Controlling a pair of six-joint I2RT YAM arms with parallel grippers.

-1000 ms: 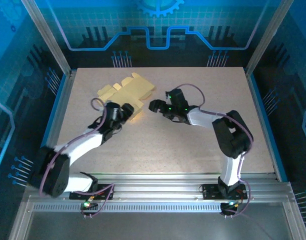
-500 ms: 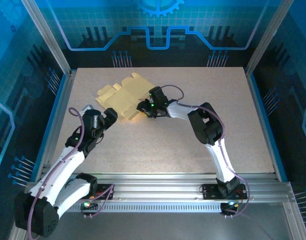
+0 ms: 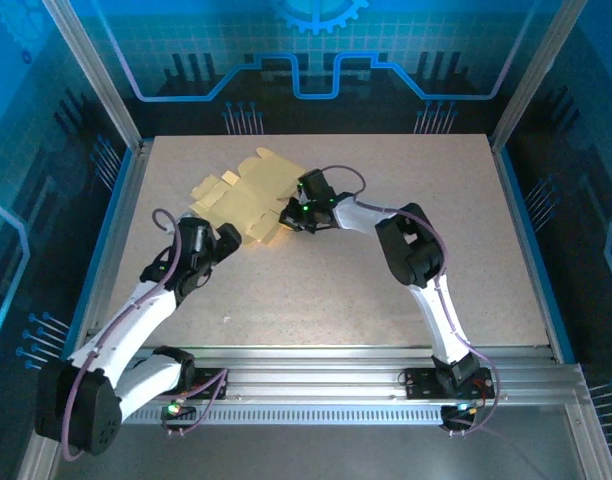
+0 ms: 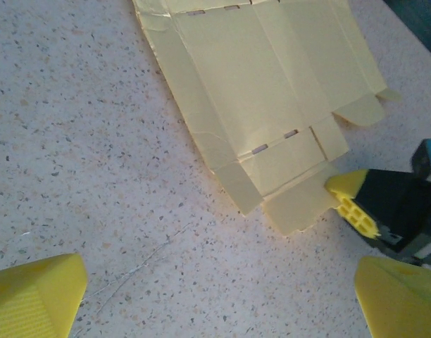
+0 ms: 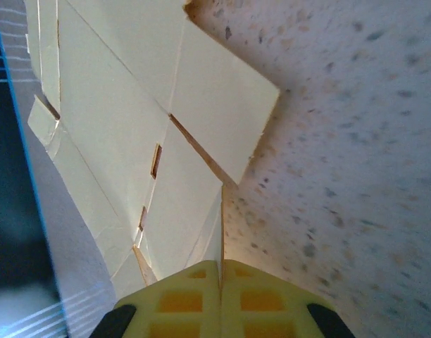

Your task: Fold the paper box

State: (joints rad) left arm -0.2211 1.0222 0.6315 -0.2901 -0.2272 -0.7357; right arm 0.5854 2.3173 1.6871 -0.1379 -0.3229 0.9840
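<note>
One paper box [image 3: 248, 188] flap sits pinched in the right tool [image 3: 285, 214]; left tool [image 3: 227, 240] spread nearby.

**One box, two arms, one table**

There is one paper box [image 3: 248, 190], a single flat sheet, on the far left part of the one table [image 3: 406, 200]. Two robot arms stand at the near edge: one left arm [image 3: 136, 308] and one right arm [image 3: 441, 320]. Each carries one gripper, making two: the left gripper [image 3: 224, 240] and the right gripper [image 3: 289, 213]. Each gripper has two yellow fingers [image 4: 32, 299], four in all.
</note>
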